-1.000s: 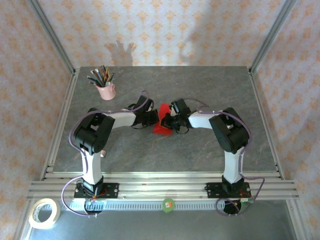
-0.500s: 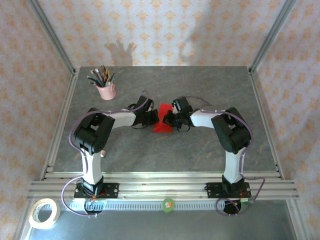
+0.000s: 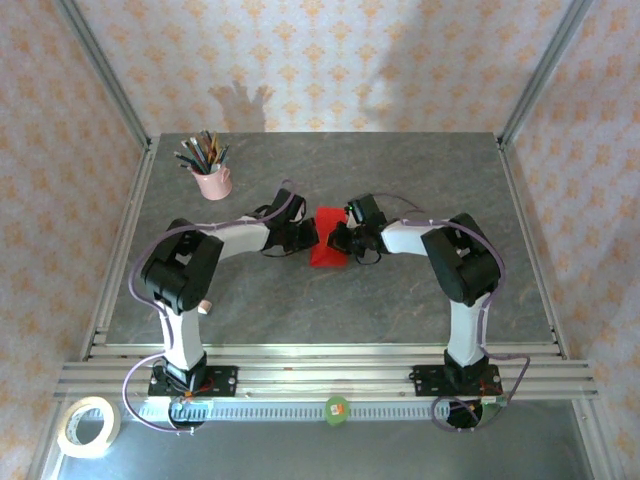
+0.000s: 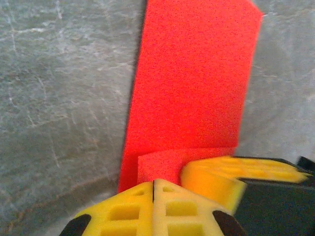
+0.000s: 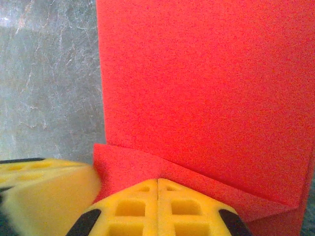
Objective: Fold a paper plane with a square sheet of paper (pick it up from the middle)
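Observation:
The red sheet of paper [image 3: 327,255] lies folded on the grey table between the two arms. In the left wrist view the paper [image 4: 197,83] is a long rectangle with a small flap folded over at its near end. My left gripper [image 4: 153,182] is shut, and its tips rest against that flap. My right gripper [image 5: 157,180] is also shut, with its tips on a folded edge of the paper [image 5: 206,88]. In the top view the left gripper [image 3: 308,236] and the right gripper [image 3: 336,240] meet tip to tip over the paper. Neither has paper between its fingers.
A pink cup [image 3: 212,182] with pens stands at the back left of the table [image 3: 420,180]. A tape roll [image 3: 88,426] lies off the table at the near left. Metal frame posts [image 3: 105,70] rise at the back corners.
The right gripper has shifted slightly toward the back and right over the paper. The paper lies flatter than a second ago. Both grippers have stayed shut.

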